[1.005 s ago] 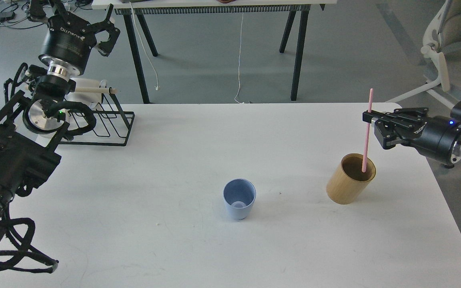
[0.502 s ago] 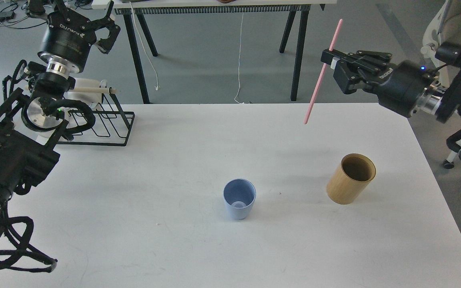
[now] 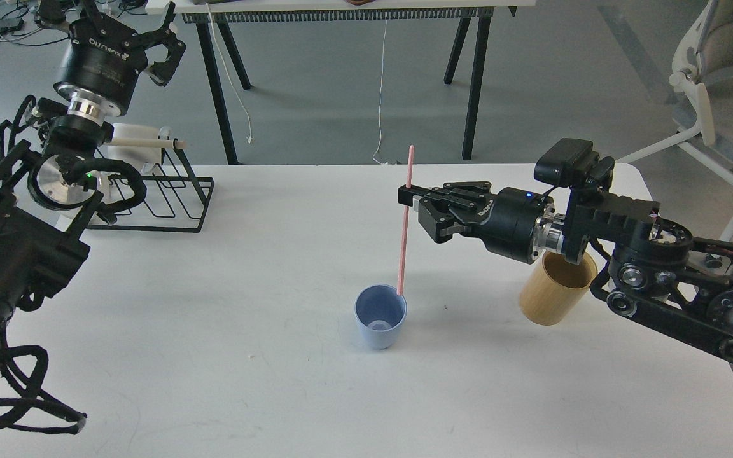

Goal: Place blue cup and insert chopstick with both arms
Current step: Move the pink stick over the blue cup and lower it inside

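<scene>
Standing upright near the middle of the white bench [image 3: 226, 331], the blue cup [image 3: 380, 316] shows an open mouth with nothing resting on its floor. The pink chopstick [image 3: 404, 229] hangs almost vertical just above the cup, its lower tip at the cup's far right rim; whether that tip is inside the mouth or only at the rim cannot be told. The right gripper [image 3: 412, 198] pinches the chopstick on its upper part, jaws pressed against the stick, with a short length of pink rising above them. Behind the gripper, the right arm [image 3: 659, 267] reaches in level from the right of the cup, its wrist lying horizontal and its thicker joints low over the bench edge. Partly hidden under that wrist, to the right of the cup, stands the tan wooden holder [image 3: 548, 296]; what can be seen of its opening looks bare. Well to the left of the cup and farther back sits a black wire rack [image 3: 169, 203] carrying a cream rod [image 3: 147, 144]. The left gripper [image 3: 156, 48] is raised high above the rack, pointing away, jaws spread and holding nothing.
</scene>
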You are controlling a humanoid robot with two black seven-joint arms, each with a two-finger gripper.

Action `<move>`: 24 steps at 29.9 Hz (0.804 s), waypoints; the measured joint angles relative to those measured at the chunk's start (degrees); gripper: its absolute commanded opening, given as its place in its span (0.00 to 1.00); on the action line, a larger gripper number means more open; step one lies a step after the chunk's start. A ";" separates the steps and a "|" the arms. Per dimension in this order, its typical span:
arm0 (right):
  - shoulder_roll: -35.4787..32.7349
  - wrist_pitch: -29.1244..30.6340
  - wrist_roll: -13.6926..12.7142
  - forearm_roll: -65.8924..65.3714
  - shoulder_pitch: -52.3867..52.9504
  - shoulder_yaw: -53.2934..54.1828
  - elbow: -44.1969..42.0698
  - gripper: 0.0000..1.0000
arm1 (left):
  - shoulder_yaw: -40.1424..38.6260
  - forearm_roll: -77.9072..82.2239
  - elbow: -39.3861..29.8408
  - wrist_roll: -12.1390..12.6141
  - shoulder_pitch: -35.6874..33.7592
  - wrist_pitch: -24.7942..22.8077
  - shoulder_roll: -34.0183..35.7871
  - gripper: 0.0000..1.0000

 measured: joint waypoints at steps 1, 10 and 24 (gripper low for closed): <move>0.43 0.00 0.02 0.00 -0.25 -0.06 -0.32 0.01 | 0.00 0.00 0.00 0.00 0.01 0.00 -0.05 0.99; 5.19 0.01 0.10 0.09 -1.86 -0.14 -3.16 0.01 | 0.40 0.00 0.00 0.06 0.03 0.00 0.05 0.99; 7.72 0.07 0.00 -0.04 -4.77 -0.23 -6.47 0.11 | 0.42 0.03 0.04 0.08 -0.08 0.00 0.19 0.99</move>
